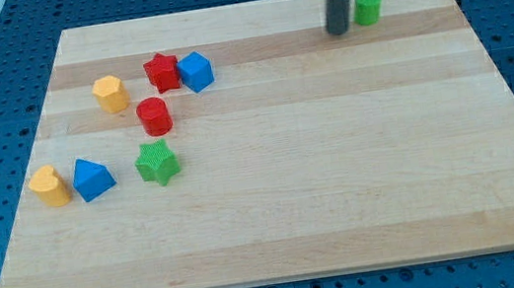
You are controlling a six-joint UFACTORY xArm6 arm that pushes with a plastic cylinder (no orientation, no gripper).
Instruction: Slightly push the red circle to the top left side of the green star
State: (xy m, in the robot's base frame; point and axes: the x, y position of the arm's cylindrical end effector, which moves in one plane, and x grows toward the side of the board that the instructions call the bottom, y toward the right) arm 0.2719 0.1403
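The red circle [154,116] stands on the wooden board at the view's left, just above the green star [156,163] and a little to its right, with a small gap between them. My tip [339,31] is far off at the view's top right, right beside the left of a green circle [367,7]. The rod comes down from the view's top edge.
A red star [162,72] and a blue cube [196,71] sit touching above the red circle. A yellow hexagon [111,93] lies to their left. A yellow heart [49,185] and a blue triangle block [93,177] sit left of the green star.
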